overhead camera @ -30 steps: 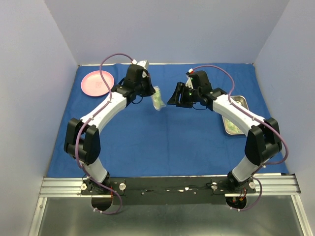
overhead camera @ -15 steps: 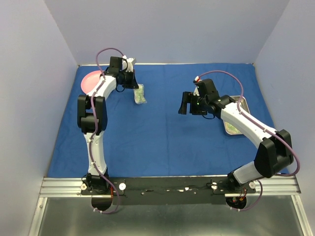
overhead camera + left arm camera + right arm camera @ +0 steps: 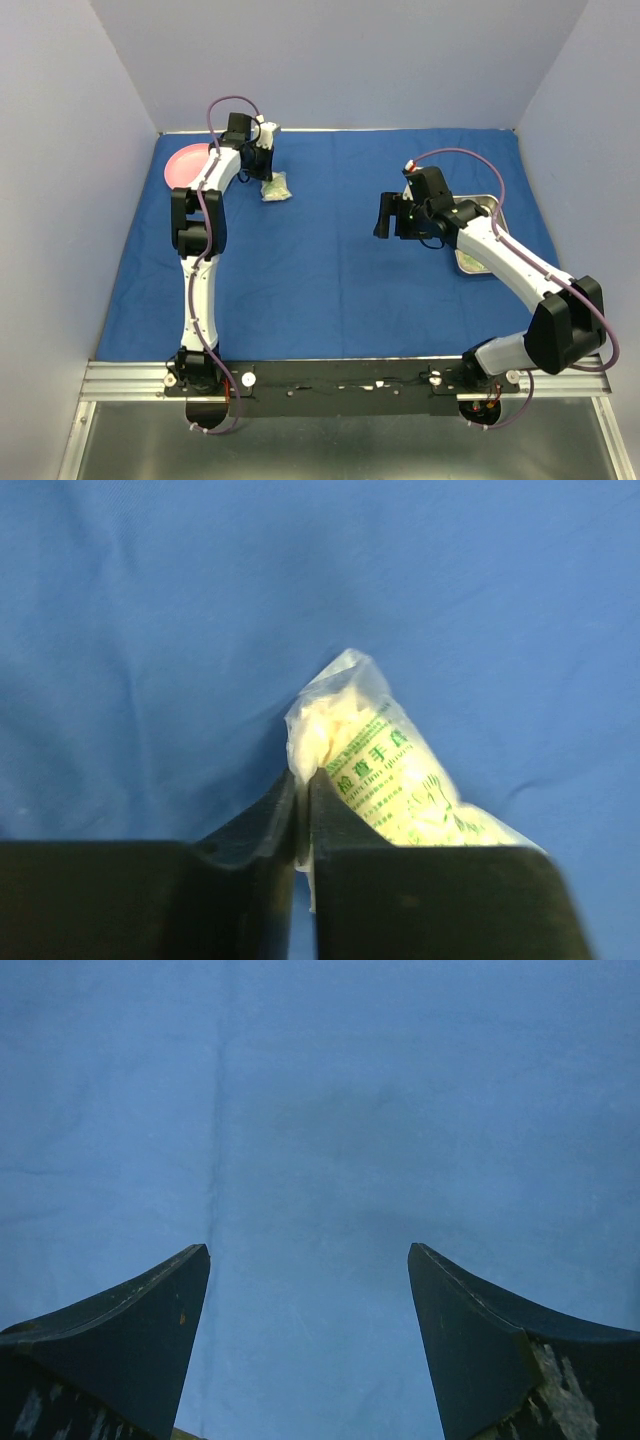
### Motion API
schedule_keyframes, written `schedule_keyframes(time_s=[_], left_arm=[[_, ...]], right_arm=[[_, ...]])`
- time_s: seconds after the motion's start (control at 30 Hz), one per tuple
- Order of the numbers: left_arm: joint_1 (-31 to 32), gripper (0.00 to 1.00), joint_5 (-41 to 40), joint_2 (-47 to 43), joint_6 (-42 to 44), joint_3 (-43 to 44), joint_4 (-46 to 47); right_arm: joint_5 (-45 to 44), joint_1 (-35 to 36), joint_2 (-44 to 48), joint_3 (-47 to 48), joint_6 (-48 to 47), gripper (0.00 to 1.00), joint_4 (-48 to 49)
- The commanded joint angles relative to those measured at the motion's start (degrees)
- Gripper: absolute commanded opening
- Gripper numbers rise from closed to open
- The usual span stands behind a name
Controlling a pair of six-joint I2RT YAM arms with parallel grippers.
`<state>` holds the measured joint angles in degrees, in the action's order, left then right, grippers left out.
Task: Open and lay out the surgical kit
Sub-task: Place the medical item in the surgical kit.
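Pinches the edge of the yellow-green packet (image 3: 380, 765) with the left end effector (image 3: 302, 777), jaws almost together, just right of the pink plate (image 3: 187, 166). Lies slantwise across the jaws, long axis oblique. Holds the right end effector (image 3: 310, 1250) wide open, empty, well right of the plate

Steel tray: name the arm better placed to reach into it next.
Right. The right gripper hangs open and empty near the steel tray; the left gripper is across the cloth, pinching a packet.

A robotics lab cell: plain pale walls (image 3: 60, 150) box in a workbench (image 3: 330, 445) fronted by an aluminium mounting rail (image 3: 130, 378).
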<state>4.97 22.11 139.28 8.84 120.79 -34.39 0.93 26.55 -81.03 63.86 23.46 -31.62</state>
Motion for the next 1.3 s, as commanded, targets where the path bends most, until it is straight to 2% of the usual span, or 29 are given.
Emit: schedule_keyframes(time_s=[0.0,0.17,0.2,0.23,0.27,0.3,0.33,0.4,0.47,0.5,0.53,0.77,0.9,1.07,1.27], left_arm=[[-0.3,0.24,-6.7,0.7,5.3,0.5,-1.3],[-0.2,0.49,-8.0,-2.9,4.0,-1.2,2.0],[-0.1,0.5,-8.6,-3.9,2.5,-2.7,2.9],[-0.1,0.62,-9.0,-5.0,1.8,-3.4,4.4],[0.0,0.64,-9.5,-6.9,1.0,-4.1,5.2],[0.1,0.65,-10.0,-7.9,-1.4,-5.1,5.8],[0.1,0.72,-10.3,-8.9,-2.6,-6.0,7.5],[0.2,0.77,-11.5,-12.1,-5.4,-8.7,9.3],[0.3,0.9,-13.1,-15.2,-8.7,-10.3,11.1],[0.3,0.91,-14.0,-16.4,-10.7,-11.9,11.5],[0.4,0.97,-14.2,-17.5,-13.7,-12.9,12.1],[2.8,0.98,-13.1,-29.1,-23.8,-27.1,16.5],[4.8,0.98,-10.3,-35.1,-26.6,-36.7,22.8],[6.2,0.96,-8.2,-32.1,-27.1,-38.4,25.7],[7.7,0.89,-7.1,-25.4,-25.2,-35.7,26.4]], right_arm=[[-2.9,-0.1,0.8,-0.5,-1.1,0.89,-1.9],[-3.7,-0.1,0.1,0.8,-1.8,0.89,-2.7],[-4.0,-0.1,0.2,1.0,-1.9,0.89,-2.9],[-4.1,-0.1,0.2,1.2,-1.9,0.89,-2.9],[-4.2,-0.1,0.2,1.4,-1.9,0.89,-2.9],[-4.2,-0.1,0.1,1.4,-1.9,0.89,-3.0],[-4.3,-0.1,0.1,1.4,-2.0,0.89,-3.0],[-4.5,-0.1,0.0,1.4,-2.1,0.89,-3.0],[-6.3,-0.5,0.2,1.4,-2.3,0.89,-3.4],[-6.7,-0.9,0.3,1.4,-2.5,0.89,-3.5],[-7.3,-1.3,0.6,1.1,-3.0,0.89,-3.5],[-8.3,-12.4,2.7,-1.1,-3.9,0.89,-4.2],[-7.1,-19.8,2.9,-2.9,-4.0,0.89,-4.0],[-4.3,-25.6,2.4,-4.4,-3.3,0.88,-3.1],[-3.7,-28.8,2.7,-7.4,-1.8,0.88,-1.3]])
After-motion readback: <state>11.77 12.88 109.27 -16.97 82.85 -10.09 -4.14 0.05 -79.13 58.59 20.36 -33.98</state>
